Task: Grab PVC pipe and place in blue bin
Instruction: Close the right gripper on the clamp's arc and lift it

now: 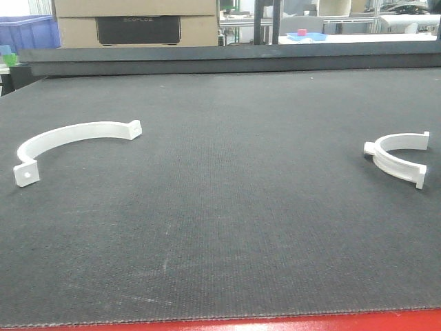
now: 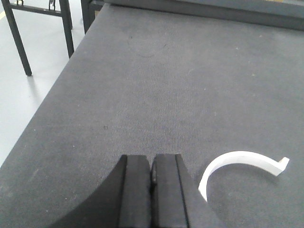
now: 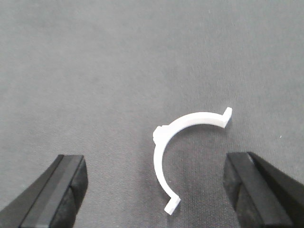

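PVC pipe clip (mat all around) below wide-spread right end effector

Grey table is carrying two white parts: large clamp lying at nine o'clock, small clamp at three o'clock.

Dark grey worktop, fine woven grain all over, red strip along 6 o'clock edge. Plain white large PVC pipe piece at 9 o'clock. Plain white small PVC pipe piece at 3 o'clock. Matte black left claw and right claw. Blue bin at 11 o'clock. Tan cardboard box with black panel at 12 o'clock. Light blue tray with pink cube at 1 o'clock.
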